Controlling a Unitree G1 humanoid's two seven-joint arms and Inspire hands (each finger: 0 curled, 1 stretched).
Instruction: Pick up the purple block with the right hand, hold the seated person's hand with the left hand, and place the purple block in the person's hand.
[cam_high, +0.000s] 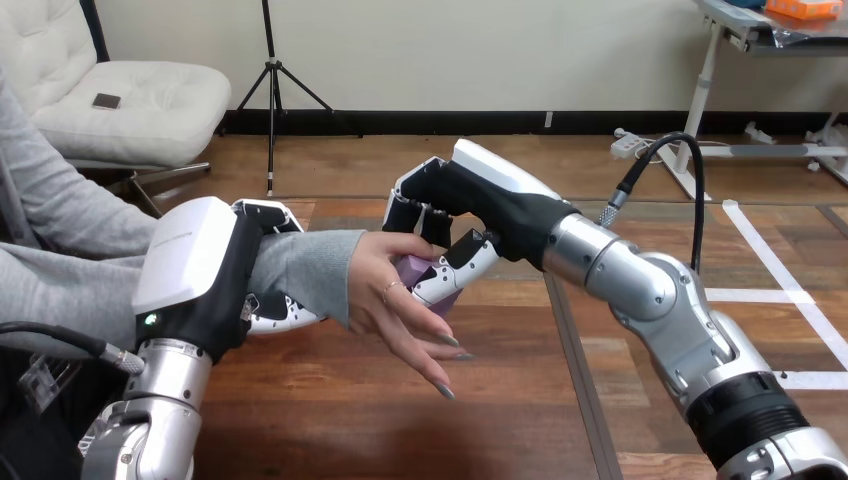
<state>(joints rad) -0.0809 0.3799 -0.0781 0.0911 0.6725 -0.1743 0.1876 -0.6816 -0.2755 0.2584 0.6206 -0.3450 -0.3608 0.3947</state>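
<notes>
The purple block (414, 270) is between the thumb and fingers of the person's hand (392, 300), which reaches in from the left above the wooden table (330, 420). My right hand (470, 205) comes in from the right; its curled fingers and thumb (455, 265) are on the block, most of which is hidden. My left hand (205, 270) wraps the person's grey-sleeved forearm (305, 270) from the near side, fingers curled over and under it.
The table's far edge runs behind the hands. My right forearm (640, 290) crosses the table's right side.
</notes>
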